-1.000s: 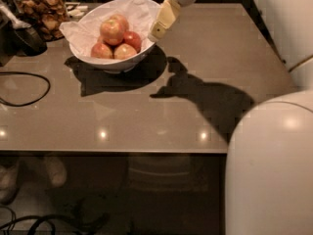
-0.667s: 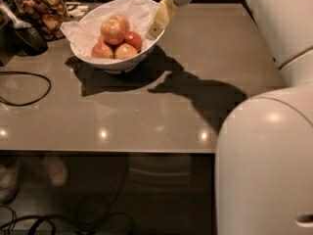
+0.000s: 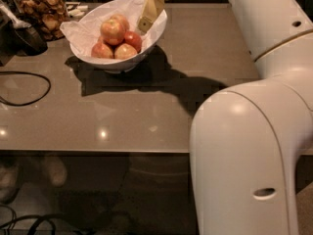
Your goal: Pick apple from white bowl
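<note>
From my station I see the wide glossy white bowl, lined with crumpled white paper, standing on the grey-brown countertop. The yellow-orange apple with a pinkish-red blush sits on top of the pile in the bowl, slightly left of its middle. A deep red apple lies just to its right, touching it, and two paler apples sit below it against the bowl's near wall.

The pale yellow gripper reaches down over the right rim of the bowl, its tip inside the bowl, just beside the red apple and a little apart from the blushed one. It holds nothing I can see, and I cannot tell whether the claw is open or closed.

Left of the bowl stands a glass jar of brown snacks, and a black cable loops on the counter in front of the jar. The big white robot arm curves up on the bowl's right.
</note>
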Controlling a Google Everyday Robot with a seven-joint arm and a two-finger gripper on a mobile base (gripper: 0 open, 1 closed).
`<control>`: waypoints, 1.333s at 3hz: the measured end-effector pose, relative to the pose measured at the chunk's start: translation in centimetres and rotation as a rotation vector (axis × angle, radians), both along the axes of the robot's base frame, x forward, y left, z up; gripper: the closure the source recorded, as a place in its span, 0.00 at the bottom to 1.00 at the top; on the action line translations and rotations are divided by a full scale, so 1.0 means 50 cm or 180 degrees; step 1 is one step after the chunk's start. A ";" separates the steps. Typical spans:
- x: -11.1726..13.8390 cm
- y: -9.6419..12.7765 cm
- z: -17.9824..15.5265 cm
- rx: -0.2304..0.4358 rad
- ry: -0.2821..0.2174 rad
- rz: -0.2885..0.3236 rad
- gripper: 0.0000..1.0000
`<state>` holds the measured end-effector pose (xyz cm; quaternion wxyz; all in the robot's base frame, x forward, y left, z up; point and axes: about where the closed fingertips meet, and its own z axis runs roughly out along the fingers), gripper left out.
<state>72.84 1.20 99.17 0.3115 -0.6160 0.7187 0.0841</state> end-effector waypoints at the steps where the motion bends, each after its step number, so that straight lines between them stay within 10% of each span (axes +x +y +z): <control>1: -0.002 0.049 0.009 -0.0039 -0.0005 0.0226 0.07; 3: 0.007 0.113 -0.020 -0.0041 0.0084 0.0468 0.24; 4: 0.012 0.126 -0.034 -0.0005 0.0137 0.0499 0.14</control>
